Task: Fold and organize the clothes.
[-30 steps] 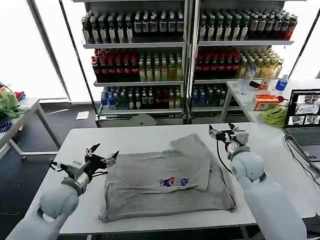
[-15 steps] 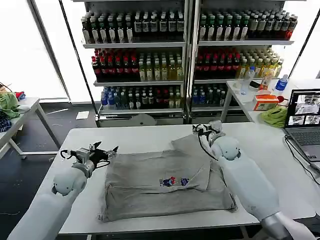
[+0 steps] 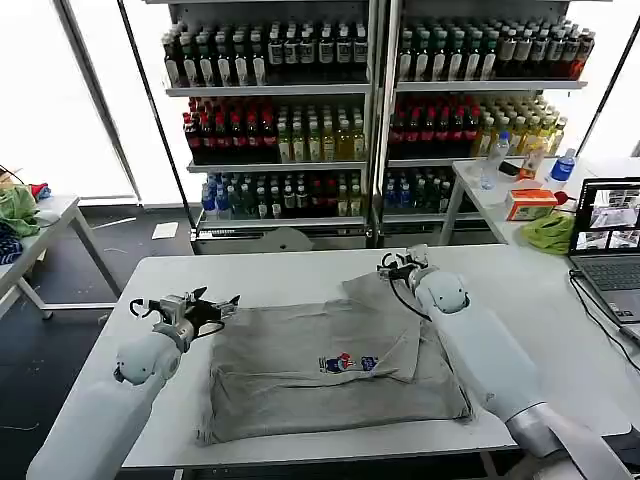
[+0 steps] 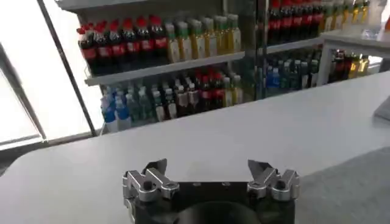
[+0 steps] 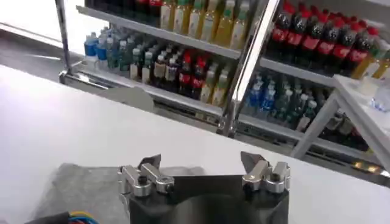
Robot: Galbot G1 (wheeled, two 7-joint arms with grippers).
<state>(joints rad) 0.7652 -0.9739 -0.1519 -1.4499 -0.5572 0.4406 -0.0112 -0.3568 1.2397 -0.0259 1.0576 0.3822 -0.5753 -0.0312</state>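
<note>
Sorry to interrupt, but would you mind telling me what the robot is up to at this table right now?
It is folding a grey short-sleeved shirt with a small multicoloured chest print, which lies partly folded on the white table. The left end effector hovers open at the shirt's far left corner, and the right end effector is open above the folded-over sleeve at the far right corner. Neither is gripping the cloth.

The shirt (image 3: 330, 365) lies on the table (image 3: 280, 275) at lower centre of the head view. The left gripper (image 3: 212, 306) sits at its left edge — the right gripper (image 3: 392, 265) at its upper right corner. Shelves of bottles (image 3: 370, 100) fill the top, behind the table; a laptop (image 3: 607, 235) sits at far right.
</note>
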